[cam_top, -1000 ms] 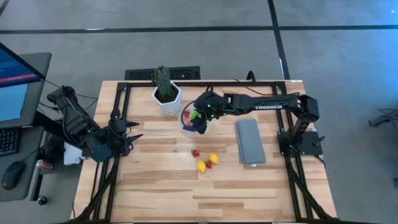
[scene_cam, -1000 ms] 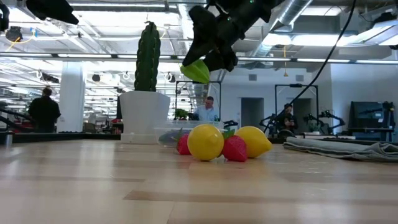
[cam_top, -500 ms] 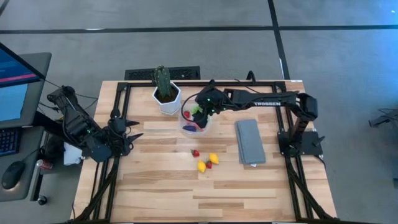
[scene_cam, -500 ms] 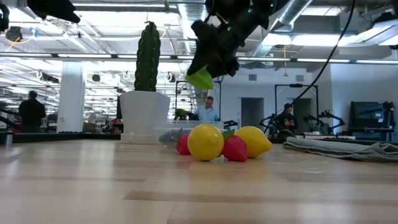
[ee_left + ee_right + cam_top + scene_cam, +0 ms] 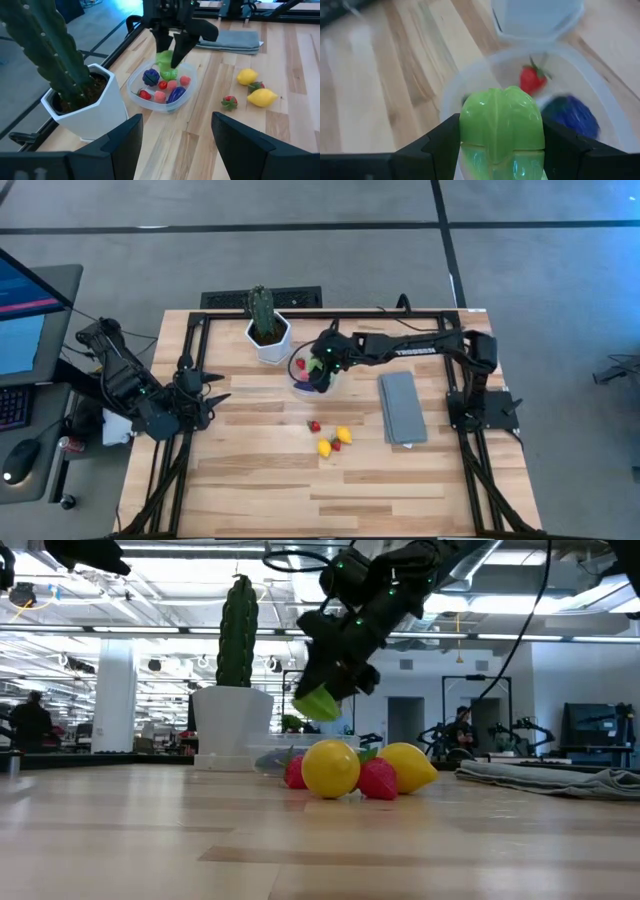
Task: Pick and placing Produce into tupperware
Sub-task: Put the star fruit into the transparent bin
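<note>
Nearest on the wooden table lies a small cluster of loose produce: two yellow lemons touching one red strawberry, with one more strawberry just beside them. To their right rests the flat grey cloth. Farther back sits the clear tupperware, holding a purple piece, a dark blue piece, a pink piece and red pieces. Directly above it hangs the right claw, its fingers clamped on a bright green vegetable, which hovers over the container's opening. Just beyond stands the white hexagonal pot with its tall cactus. The left claw waits at the table's left edge, its fingers spread apart.
</note>
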Action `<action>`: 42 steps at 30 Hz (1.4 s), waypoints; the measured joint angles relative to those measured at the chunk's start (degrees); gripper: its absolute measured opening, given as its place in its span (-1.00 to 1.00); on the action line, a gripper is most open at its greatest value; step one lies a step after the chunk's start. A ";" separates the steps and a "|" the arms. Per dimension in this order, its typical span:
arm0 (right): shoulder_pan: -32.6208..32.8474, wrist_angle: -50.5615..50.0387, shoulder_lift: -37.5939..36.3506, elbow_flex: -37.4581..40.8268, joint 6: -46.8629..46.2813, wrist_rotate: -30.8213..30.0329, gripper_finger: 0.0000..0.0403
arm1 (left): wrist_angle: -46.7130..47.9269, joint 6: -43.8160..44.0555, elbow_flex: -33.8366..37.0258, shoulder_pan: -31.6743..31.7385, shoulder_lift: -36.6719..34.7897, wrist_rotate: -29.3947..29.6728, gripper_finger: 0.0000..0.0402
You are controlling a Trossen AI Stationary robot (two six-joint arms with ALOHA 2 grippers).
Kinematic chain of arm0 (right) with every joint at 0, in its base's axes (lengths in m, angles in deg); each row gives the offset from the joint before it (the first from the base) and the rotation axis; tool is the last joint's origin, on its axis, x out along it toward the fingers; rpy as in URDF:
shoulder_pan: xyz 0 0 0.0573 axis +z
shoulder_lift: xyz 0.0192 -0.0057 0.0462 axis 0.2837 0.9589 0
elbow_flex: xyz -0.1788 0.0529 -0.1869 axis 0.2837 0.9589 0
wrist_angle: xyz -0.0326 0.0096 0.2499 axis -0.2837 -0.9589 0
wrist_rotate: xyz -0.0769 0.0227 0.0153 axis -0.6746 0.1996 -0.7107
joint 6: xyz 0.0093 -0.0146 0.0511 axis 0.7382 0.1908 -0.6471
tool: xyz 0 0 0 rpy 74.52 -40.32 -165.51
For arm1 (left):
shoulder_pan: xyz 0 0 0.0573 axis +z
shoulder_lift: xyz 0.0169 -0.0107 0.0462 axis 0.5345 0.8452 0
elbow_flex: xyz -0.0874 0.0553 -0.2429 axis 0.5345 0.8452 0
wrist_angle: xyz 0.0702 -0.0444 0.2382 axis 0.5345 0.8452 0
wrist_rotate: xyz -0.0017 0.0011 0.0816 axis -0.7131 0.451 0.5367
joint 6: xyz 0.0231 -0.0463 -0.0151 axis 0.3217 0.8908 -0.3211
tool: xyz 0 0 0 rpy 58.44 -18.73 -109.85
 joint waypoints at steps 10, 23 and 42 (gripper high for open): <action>0.36 4.47 2.92 -0.17 -1.71 0.40 0.24 | -0.99 0.00 0.00 0.00 0.00 0.03 0.13; -0.07 3.76 2.89 -0.17 -1.63 0.22 0.24 | -1.62 -0.15 0.00 0.00 0.00 0.03 0.13; -0.42 3.76 2.89 -0.17 -1.54 0.17 0.24 | -1.49 -1.09 0.00 0.00 0.00 0.04 0.13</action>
